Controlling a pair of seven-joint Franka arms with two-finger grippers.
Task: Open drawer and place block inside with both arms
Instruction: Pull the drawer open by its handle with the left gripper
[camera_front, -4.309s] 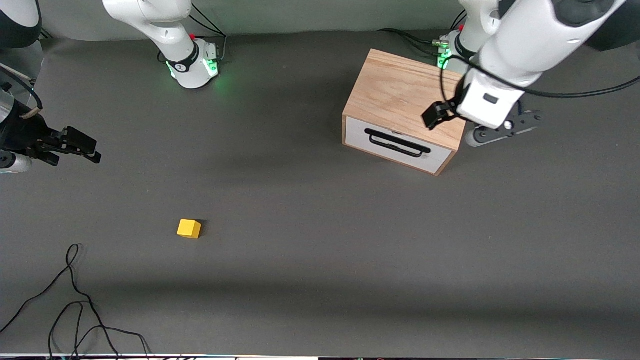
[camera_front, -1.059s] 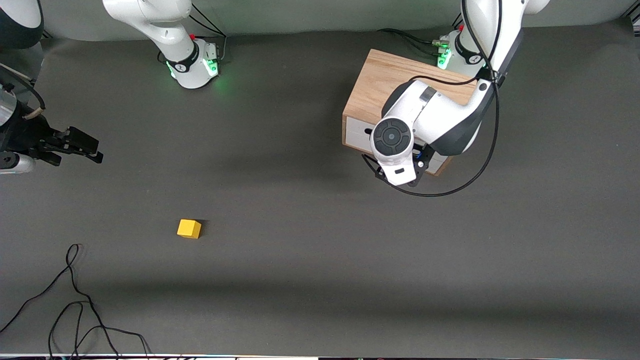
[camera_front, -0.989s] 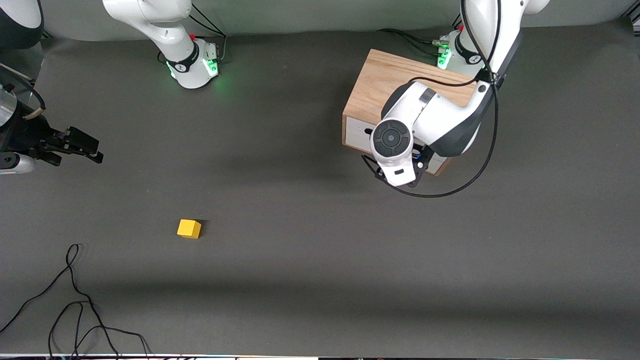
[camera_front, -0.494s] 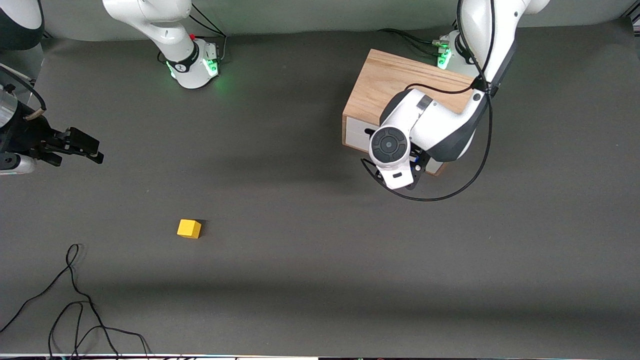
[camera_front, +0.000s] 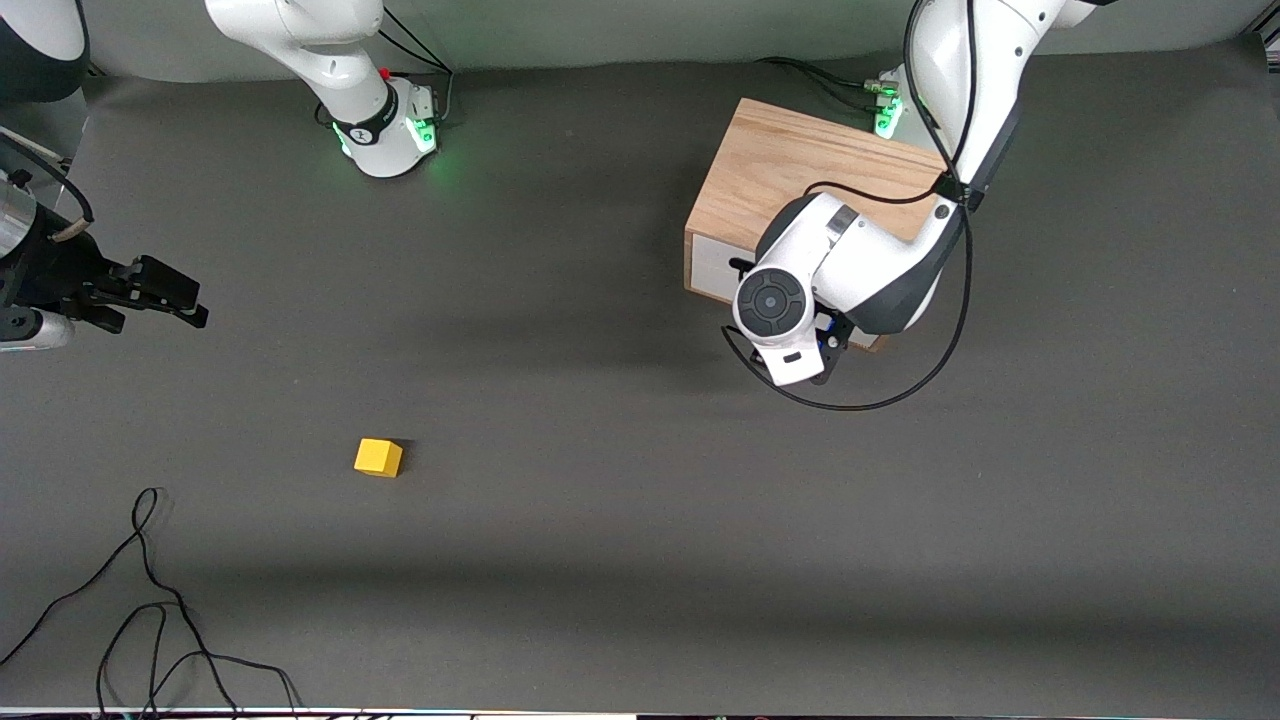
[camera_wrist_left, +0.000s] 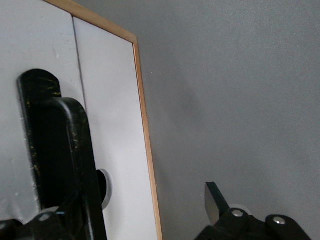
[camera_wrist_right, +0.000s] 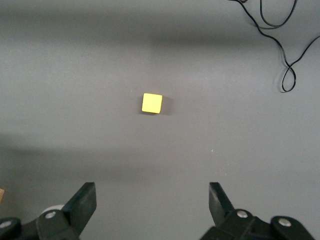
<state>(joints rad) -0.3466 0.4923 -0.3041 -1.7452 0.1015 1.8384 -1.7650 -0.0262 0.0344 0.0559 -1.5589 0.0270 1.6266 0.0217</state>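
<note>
The oak box (camera_front: 800, 170) stands at the left arm's end of the table. Its white drawer front (camera_front: 708, 270) looks shut. The left arm's wrist (camera_front: 775, 310) hangs in front of the drawer and hides its gripper in the front view. In the left wrist view, my left gripper (camera_wrist_left: 150, 200) is open close to the drawer front (camera_wrist_left: 115, 125), one finger by the black bar handle (camera_wrist_left: 50, 150), the other finger (camera_wrist_left: 215, 202) past the box's edge. The yellow block (camera_front: 378, 457) lies on the table, also in the right wrist view (camera_wrist_right: 152, 103). My right gripper (camera_front: 180, 300) is open and empty, held high at the right arm's end.
Loose black cables (camera_front: 150, 600) lie on the grey table near the front camera at the right arm's end, also in the right wrist view (camera_wrist_right: 285, 50). The arm bases (camera_front: 385, 130) stand along the table's back edge. A black cable loops below the left wrist (camera_front: 880, 400).
The left arm has come down from high over the box to the drawer front and in the last second eased slightly toward the front camera. The right arm and the block have not moved.
</note>
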